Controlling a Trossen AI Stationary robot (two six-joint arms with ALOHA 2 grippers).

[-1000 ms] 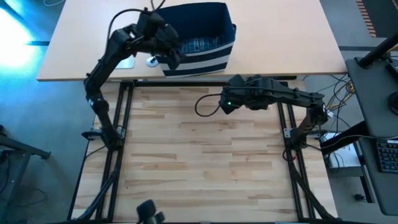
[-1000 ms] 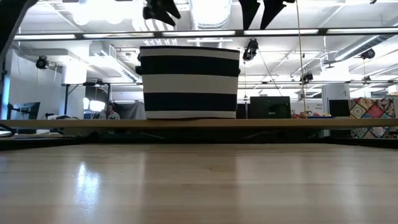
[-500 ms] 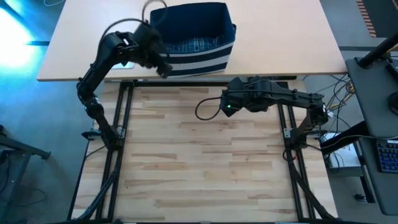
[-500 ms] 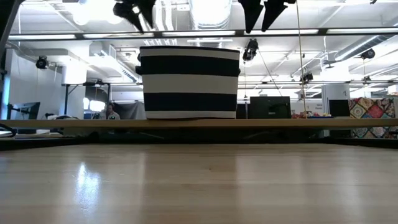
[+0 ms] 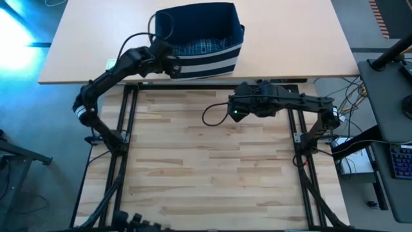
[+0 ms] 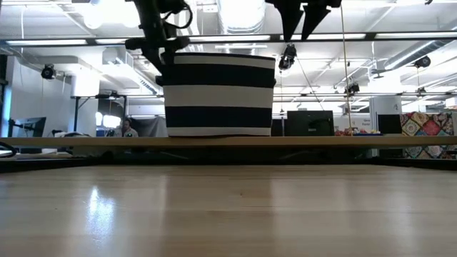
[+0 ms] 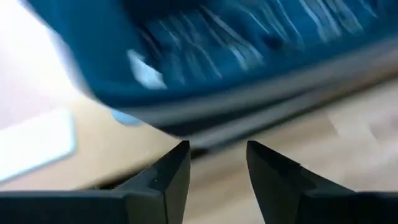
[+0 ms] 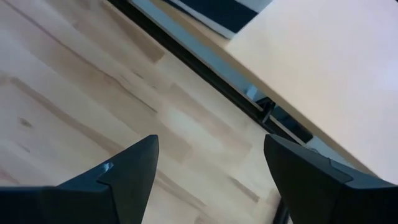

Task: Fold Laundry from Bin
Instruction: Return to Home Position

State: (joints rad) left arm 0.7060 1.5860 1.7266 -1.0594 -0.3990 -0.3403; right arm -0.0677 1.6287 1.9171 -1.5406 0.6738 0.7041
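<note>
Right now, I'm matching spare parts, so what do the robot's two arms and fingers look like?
Both the left arm and right arm are dark, slim jointed segments. The right carries a green light and a looping black cable. The left gripper and right gripper have dark, wedge-shaped tapering fingers.

1. High view is looking straight down from well above, taking in the whole wood table [image 5: 212,161], the tan table [image 5: 290,45] beyond it and both arms
2. Low view is sitting at tabletop height, facing level across the wood table toward the bin [image 6: 218,96] and the room beyond
3. Left wrist view is peering past the left gripper [image 7: 217,149], very near the bin's rim, blurred
4. Right wrist view is aiming down past the right gripper [image 8: 210,143] at the gap between the two tables
5. High, low and left wrist views are sharing the bin
</note>
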